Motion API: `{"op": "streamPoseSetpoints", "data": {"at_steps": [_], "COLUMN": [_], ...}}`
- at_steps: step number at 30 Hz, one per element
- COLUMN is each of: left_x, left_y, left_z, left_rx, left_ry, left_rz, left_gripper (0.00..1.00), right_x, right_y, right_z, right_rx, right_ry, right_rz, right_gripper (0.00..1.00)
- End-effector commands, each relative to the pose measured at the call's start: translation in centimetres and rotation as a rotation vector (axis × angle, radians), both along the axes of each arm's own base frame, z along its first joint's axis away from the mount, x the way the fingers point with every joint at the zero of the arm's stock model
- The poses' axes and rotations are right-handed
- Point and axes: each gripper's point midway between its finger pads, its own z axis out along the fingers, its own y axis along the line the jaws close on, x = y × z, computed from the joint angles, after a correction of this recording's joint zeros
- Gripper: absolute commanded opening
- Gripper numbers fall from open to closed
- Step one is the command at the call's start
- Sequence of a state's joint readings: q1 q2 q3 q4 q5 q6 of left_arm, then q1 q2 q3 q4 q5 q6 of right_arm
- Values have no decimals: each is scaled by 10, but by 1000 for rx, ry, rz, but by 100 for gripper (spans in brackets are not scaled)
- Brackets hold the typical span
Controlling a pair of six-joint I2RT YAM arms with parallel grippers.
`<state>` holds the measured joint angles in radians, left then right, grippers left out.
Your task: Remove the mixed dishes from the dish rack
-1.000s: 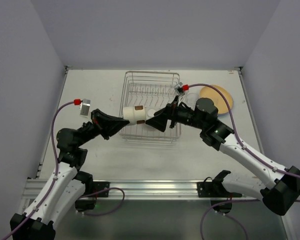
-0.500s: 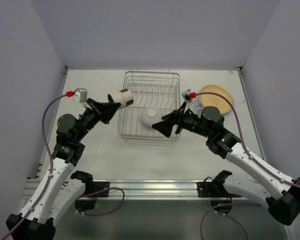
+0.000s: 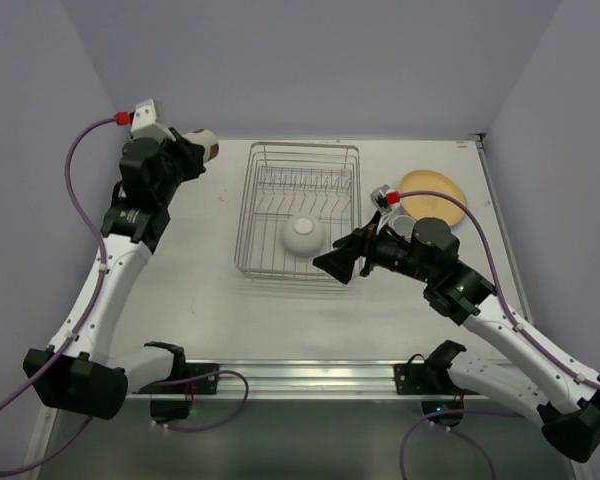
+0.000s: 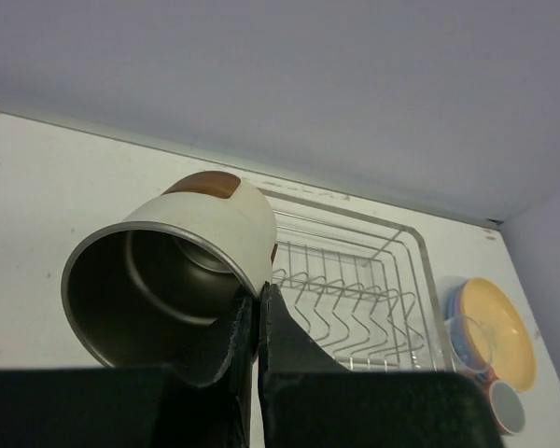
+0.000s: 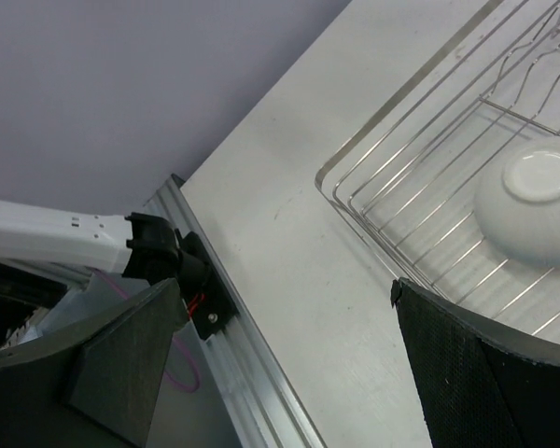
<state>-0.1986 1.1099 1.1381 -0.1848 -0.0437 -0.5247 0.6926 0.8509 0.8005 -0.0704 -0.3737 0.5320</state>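
The left gripper (image 4: pixel 259 308) is clamped shut on the cup (image 4: pixel 205 219), pinching its wall at the rim. The cup has a metal-lined mouth and a cream outer wall with a brown patch. Within the last second this arm has carried the cup away from above the dish rack (image 3: pixel 303 145) and swung it to the far left corner of the table (image 3: pixel 200 290). There it hangs in the air, tipped on its side, well apart from the rack. The right gripper (image 3: pixel 338 265) has barely moved and is still over the near right part of the rack; its jaws are spread wide and hold nothing. Consequence: the cup is extracted but not yet set down. The white bowl (image 3: pixel 304 234), upside down on the rack floor, is the only dish still visible inside. The yellow-orange plate (image 3: pixel 435 195) lies on the table to the right of the rack. Limits of view: the items under and beside that plate are partly covered by the right arm and cannot be identified with certainty. The left wrist view shows the table beyond the cup, which is held clear of it, but not the table directly beneath, so the amount of clearance cannot be judged.
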Motion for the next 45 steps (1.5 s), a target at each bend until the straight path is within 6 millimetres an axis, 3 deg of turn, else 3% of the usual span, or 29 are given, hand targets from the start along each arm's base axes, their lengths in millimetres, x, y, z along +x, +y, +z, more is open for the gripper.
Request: {"op": "streamPoseSetpoints", "data": {"at_steps": [1, 7, 12, 23, 32, 45], "left_x": [20, 53, 80, 107, 126, 140], "left_y": [29, 64, 73, 115, 123, 117], "left_z": [10, -19, -55, -126, -170, -226], "left_rx": [132, 236, 337, 543, 575, 605], "left_ry": [45, 194, 330, 616, 691, 794], "left_rz": [95, 179, 156, 296, 346, 275], "left_gripper": [0, 0, 0, 0, 0, 0], "right_x": [2, 4, 5, 22, 34, 40], "right_y": [-8, -9, 0, 21, 30, 32], "right_z": [17, 28, 29, 20, 21, 0], "right_rx": [-28, -49, -76, -130, -185, -209], "right_ry": [-45, -36, 3, 40, 38, 73], "right_rz": [-30, -37, 4, 52, 72, 58], "right_gripper": [99, 99, 99, 99, 99, 99]}}
